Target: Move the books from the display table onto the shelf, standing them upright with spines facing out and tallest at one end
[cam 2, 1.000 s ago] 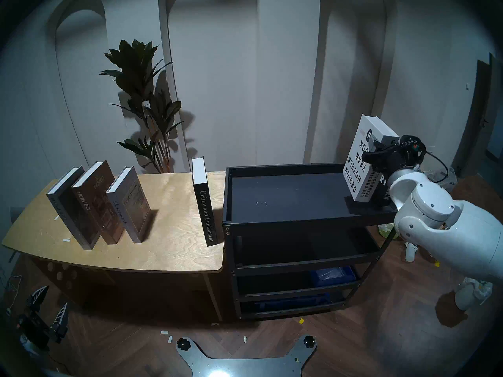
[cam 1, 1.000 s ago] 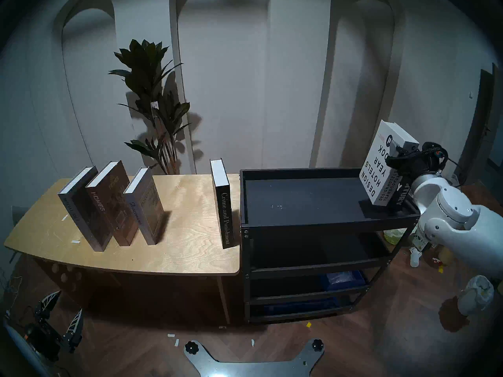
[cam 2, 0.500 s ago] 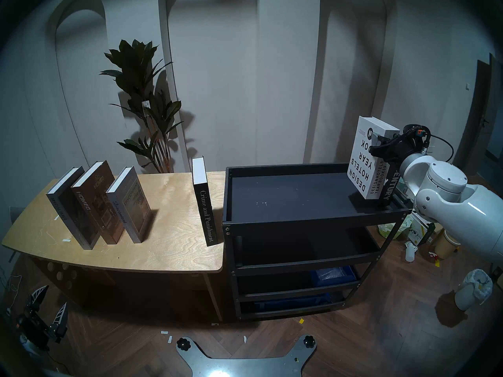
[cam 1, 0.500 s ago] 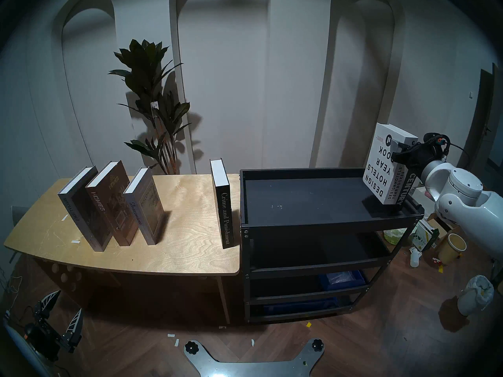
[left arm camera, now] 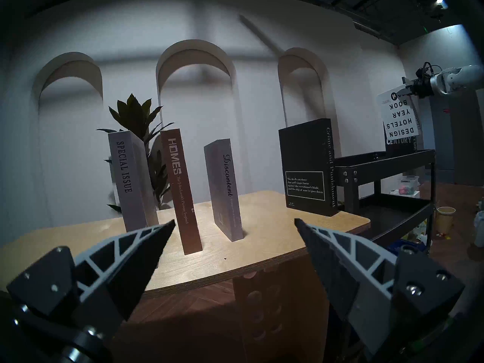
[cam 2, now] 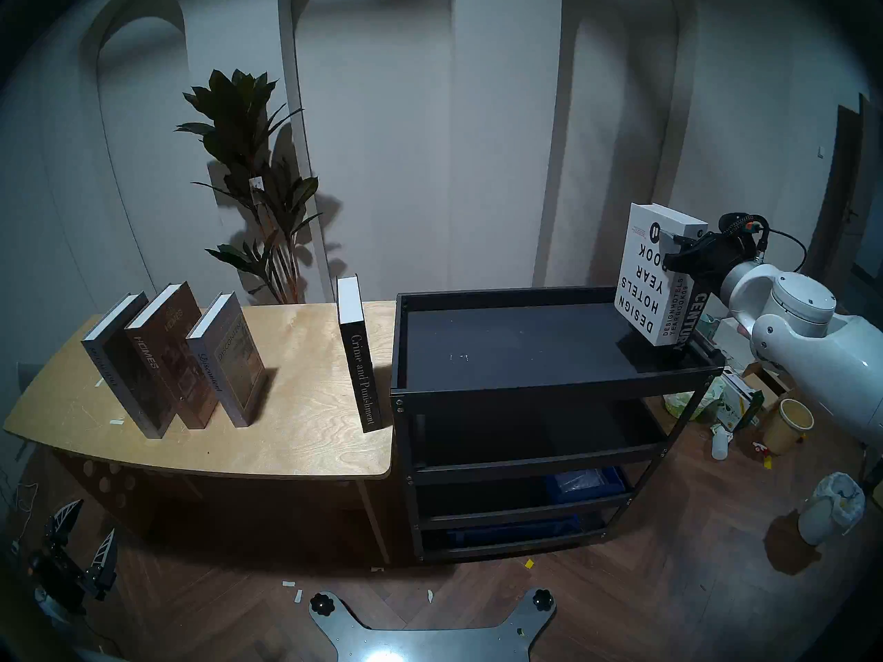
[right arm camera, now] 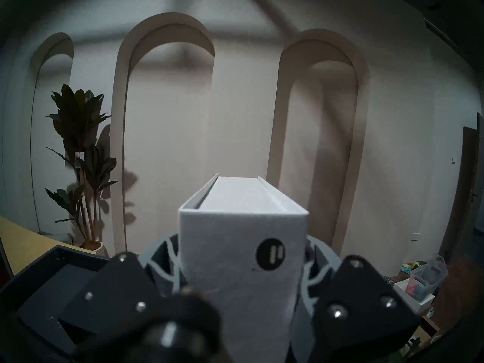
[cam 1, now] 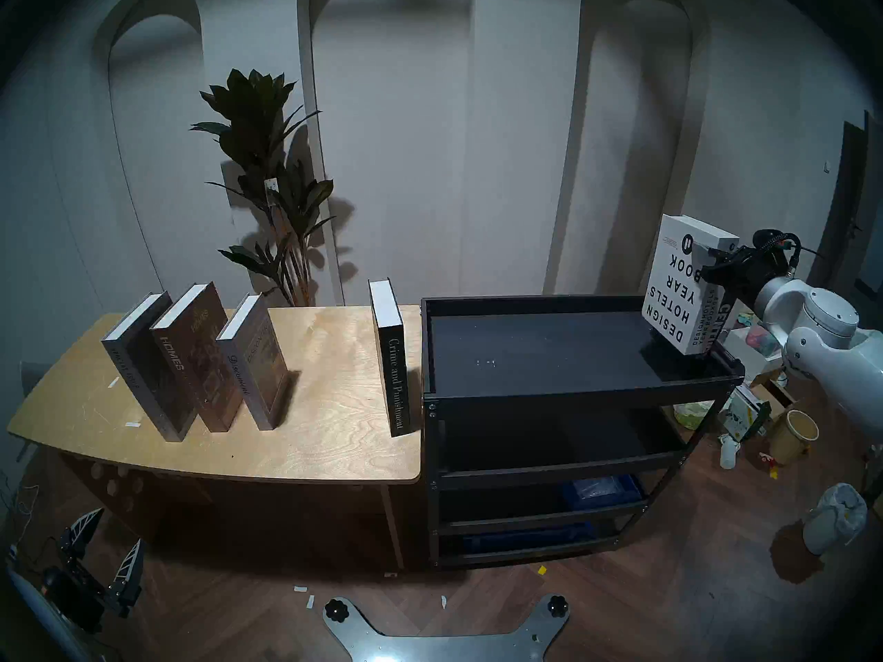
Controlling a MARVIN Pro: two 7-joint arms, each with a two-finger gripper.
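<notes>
Shelf (cam 1: 535, 355) top mostly free; white bk (cam 1: 678, 288) & Century (cam 2: 688, 319) block its right end.

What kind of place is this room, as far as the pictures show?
Probably a staged showroom or test studio, not a lived-in home. A plain wall with arched niches and a potted plant back a plywood display table with standing books and a black metal shelf, while boxes and cups clutter the floor.
</notes>
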